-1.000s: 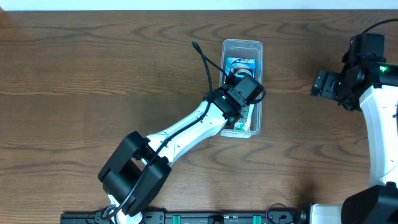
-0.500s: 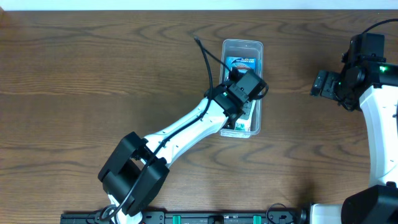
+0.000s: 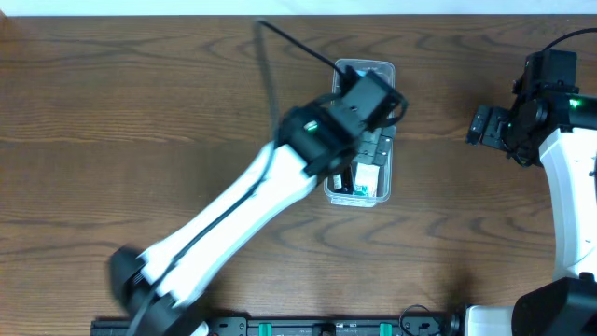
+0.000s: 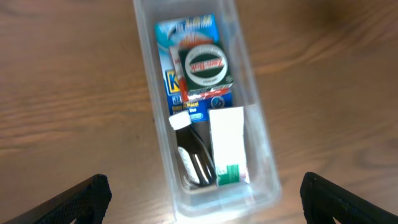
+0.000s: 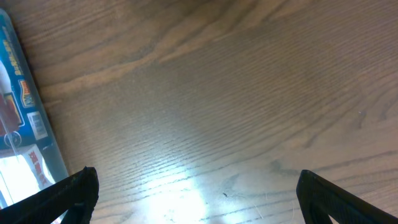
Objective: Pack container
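The container point(image 4: 149, 87) is a clear, long, narrow bin on the wooden table; in the overhead view point(image 3: 366, 67) my left arm covers its middle. Inside lie a blue package point(image 4: 186, 31), a square green-and-red box point(image 4: 206, 63), a white box with a green end point(image 4: 227, 143) and a black tube with a white cap point(image 4: 194, 158). My left gripper point(image 4: 204, 186) hangs above the container, open and holding nothing. My right gripper point(image 3: 480, 124) is far to the right over bare wood, open and empty, its fingertips point(image 5: 68, 190) wide apart.
A blue printed package point(image 5: 22, 93) shows at the left edge of the right wrist view. My left arm point(image 3: 242, 205) stretches diagonally from the front left of the table to the container. The right arm's base point(image 3: 569, 187) stands at the right edge.
My left gripper has opened and risen above the container, its arm swinging up and blurring. The right arm has not moved.
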### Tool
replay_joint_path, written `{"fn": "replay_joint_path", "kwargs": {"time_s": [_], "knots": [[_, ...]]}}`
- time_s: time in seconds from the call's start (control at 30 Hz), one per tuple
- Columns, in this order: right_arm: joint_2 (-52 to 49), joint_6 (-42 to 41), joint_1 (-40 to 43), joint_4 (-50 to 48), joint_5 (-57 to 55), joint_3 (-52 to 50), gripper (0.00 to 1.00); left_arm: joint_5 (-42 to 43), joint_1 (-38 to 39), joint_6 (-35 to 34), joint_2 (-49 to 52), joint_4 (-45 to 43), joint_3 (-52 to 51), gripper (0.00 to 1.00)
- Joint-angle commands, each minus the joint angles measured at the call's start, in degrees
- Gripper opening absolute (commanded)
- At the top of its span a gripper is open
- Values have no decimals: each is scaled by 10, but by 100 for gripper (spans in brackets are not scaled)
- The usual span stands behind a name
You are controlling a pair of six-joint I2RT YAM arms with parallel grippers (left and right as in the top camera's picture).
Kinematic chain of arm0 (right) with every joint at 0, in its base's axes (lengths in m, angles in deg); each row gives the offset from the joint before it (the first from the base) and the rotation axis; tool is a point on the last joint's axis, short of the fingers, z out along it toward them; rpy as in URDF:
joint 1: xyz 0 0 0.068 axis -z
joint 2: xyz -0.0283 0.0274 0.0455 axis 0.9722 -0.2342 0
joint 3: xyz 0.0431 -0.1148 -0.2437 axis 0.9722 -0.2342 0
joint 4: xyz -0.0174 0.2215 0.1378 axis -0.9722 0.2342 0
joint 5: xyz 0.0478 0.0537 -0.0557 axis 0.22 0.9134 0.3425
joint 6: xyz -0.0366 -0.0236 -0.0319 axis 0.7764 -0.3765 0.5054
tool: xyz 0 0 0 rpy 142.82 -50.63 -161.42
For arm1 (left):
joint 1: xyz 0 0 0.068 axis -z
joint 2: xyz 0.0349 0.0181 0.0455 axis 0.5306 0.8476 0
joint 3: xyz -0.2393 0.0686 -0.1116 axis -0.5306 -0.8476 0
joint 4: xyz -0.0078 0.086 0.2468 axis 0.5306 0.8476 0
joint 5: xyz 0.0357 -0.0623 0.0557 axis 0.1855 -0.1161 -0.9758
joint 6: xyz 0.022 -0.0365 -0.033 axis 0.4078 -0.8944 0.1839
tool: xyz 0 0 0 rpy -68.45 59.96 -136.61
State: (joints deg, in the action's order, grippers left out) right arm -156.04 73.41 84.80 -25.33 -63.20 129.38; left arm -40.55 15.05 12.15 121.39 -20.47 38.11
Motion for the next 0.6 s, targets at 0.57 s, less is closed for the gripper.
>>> {"fn": "replay_joint_path", "kwargs": {"time_s": [0.57], "knots": [[-2, -7, 3, 0, 2, 2, 99, -7, 0, 3, -300, 274, 2, 98]]}}
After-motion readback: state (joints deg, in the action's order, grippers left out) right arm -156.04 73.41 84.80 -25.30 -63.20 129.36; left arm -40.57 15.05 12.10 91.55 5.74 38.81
